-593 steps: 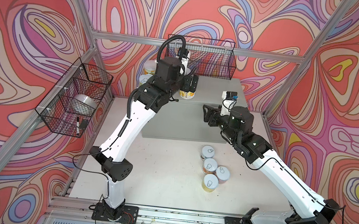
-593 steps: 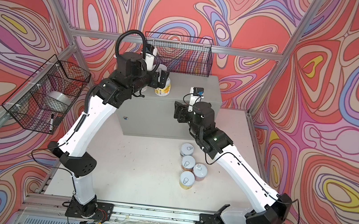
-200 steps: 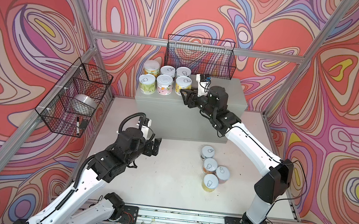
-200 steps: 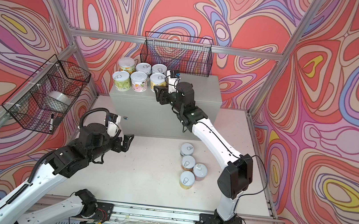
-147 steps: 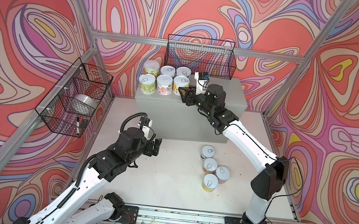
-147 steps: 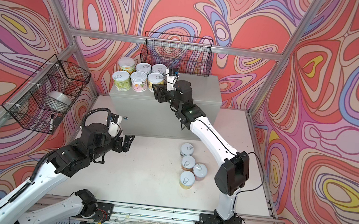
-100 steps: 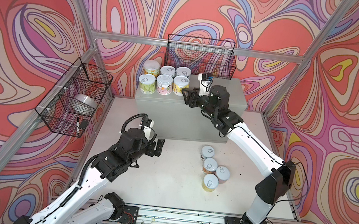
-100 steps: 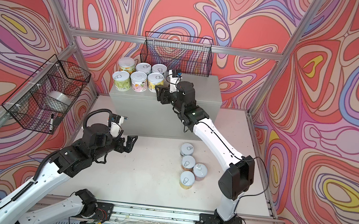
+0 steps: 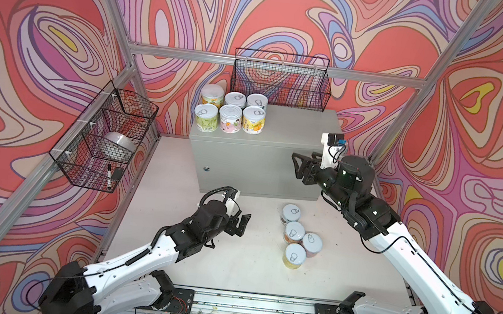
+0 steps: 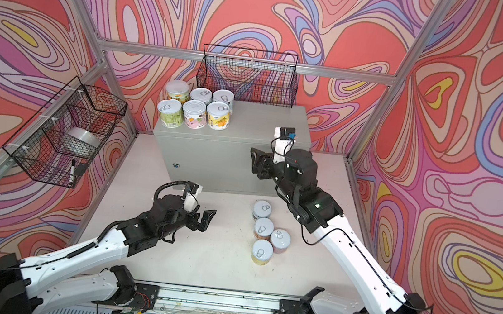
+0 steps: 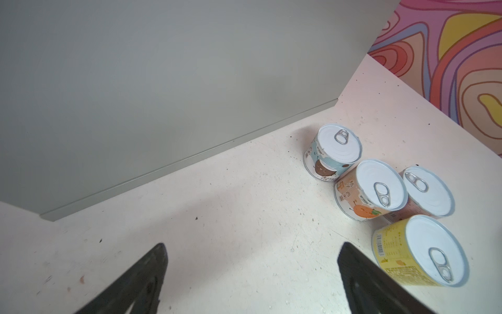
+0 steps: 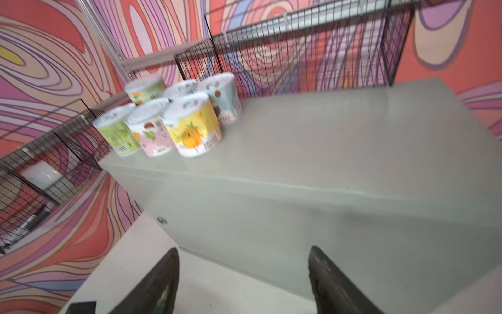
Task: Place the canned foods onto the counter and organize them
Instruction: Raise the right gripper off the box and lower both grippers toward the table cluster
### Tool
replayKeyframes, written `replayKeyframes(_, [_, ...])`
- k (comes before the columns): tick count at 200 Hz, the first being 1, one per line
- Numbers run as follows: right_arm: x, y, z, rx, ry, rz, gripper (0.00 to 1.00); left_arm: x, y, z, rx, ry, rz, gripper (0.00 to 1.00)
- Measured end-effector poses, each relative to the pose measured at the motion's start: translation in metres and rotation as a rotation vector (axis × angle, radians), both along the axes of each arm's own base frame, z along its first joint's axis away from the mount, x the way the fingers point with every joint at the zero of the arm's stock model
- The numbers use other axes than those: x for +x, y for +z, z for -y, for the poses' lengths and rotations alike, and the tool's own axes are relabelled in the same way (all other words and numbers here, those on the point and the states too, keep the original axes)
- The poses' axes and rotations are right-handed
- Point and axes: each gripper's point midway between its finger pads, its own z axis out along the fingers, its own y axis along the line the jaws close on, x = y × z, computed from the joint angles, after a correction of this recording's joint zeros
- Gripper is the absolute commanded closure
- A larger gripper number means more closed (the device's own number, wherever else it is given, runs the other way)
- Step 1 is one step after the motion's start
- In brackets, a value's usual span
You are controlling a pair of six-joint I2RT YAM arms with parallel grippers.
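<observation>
A light-grey rectangular metal counter with a small round lock on its front stands at the back of the white table. Six of the canned foods, short cylindrical tins with silver pull-tab lids, stand upright on the counter's left end. They are packed close in two rows of three. From left to right in both top views, the front row holds a green-labelled tin, a pink-labelled tin and a yellow-labelled tin. Four more tins stand upright in a tight cluster on the table, before the counter's right end. A pale blue tin is nearest the counter, and a peach tin is just beside it. Next comes a half-hidden tin whose label cannot be read, then a bright yellow tin. The left gripper hangs low over the table to the left of this cluster, near it but not touching. Its jaws are spread wide, with only bare table between them. The right gripper hovers before the counter's front right part, pointing left, its jaws apart and empty. The right wrist view is blurred. A black wire basket hangs on the back wall above the counter.
</observation>
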Motion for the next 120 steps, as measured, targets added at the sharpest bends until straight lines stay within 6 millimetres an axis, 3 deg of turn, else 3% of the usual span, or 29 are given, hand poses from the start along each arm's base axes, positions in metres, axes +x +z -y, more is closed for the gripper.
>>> replayKeyframes(29, [-0.011,-0.062,0.015,-0.044,-0.046,-0.123,0.22,0.01,-0.044,0.017,-0.008,-0.024,0.001,0.0])
replayKeyframes(49, [-0.016,-0.084,0.021,-0.052,-0.068,-0.17,0.22,0.013,-0.075,0.03,0.016,-0.056,-0.035,0.0])
replayKeyframes(74, [-0.023,-0.086,0.029,-0.035,-0.09,-0.171,0.22,0.018,-0.097,0.052,-0.002,-0.102,-0.025,0.0])
replayKeyframes(120, [-0.032,-0.066,0.045,-0.008,-0.13,-0.117,0.21,0.024,-0.132,0.09,-0.075,-0.206,0.023,0.0])
